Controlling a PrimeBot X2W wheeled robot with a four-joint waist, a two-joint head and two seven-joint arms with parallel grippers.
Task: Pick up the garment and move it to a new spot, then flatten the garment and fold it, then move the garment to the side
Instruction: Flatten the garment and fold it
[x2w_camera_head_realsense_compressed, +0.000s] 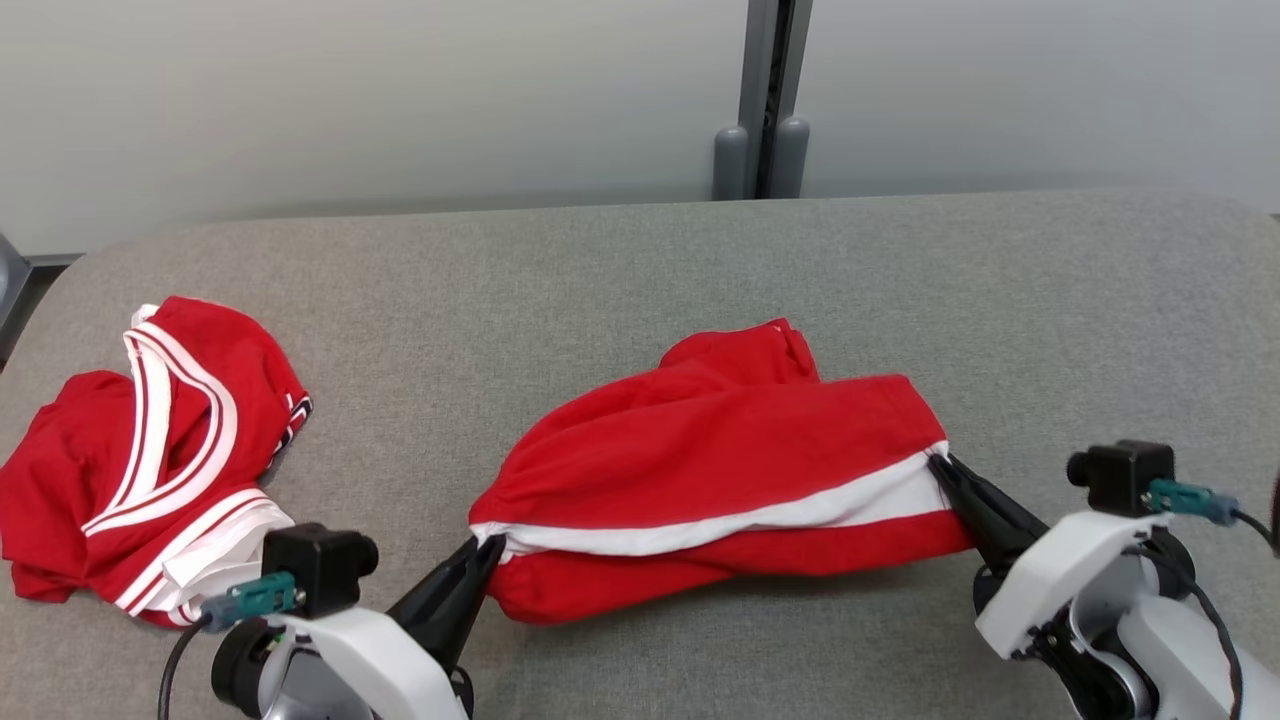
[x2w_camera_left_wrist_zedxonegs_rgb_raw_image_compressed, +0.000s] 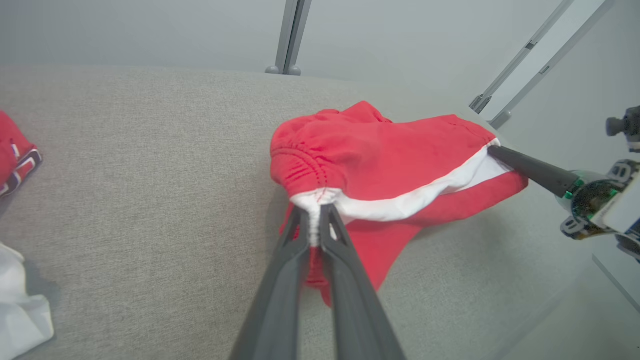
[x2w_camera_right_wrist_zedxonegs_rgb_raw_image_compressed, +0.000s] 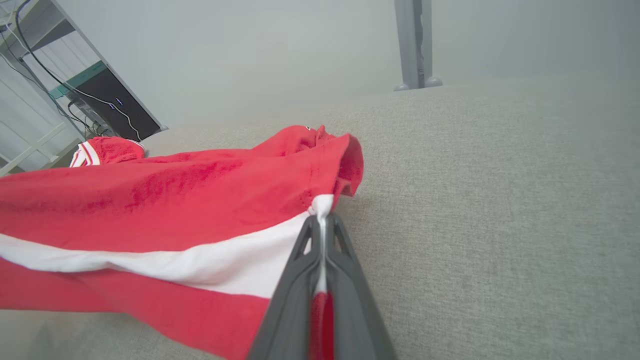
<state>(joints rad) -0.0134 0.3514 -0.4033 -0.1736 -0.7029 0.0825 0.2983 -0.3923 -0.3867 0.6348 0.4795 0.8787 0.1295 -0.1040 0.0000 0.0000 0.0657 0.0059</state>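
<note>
far left: a second red top (x2w_camera_head_realsense_compressed: 150, 450) with white trim lies crumpled near the left edge of the table (x2w_camera_head_realsense_compressed: 1050, 300), well apart from the work and touched by neither tool.
left tool (x2w_camera_head_realsense_compressed: 485, 550): closed tight, its two dark fingers pinching the left end of the white stripe (x2w_camera_head_realsense_compressed: 720, 520) where it meets the gathered waistband; in the left wrist view the cloth is squeezed flat between them.
garment (x2w_camera_head_realsense_compressed: 720, 450): red with one white stripe, lying across the middle of the table and stretched between the two tools. it is bunched and doubled over, not flat. its near edge looks slightly raised, with a shadow under it, while the far part rests on the table.
right tool (x2w_camera_head_realsense_compressed: 942, 465): closed tight on the right end of the same white stripe, at the hem corner; the right wrist view shows a thin fold of cloth between the fingers.
done so far: both ends are gripped, so the pick-up looks just begun.
left to do: lifting it clear and carrying it to a new spot, then spreading it flat, folding it and moving it to the side. none of these shows as done.
progress: early, by my reckoning, in the first of the steps.
</note>
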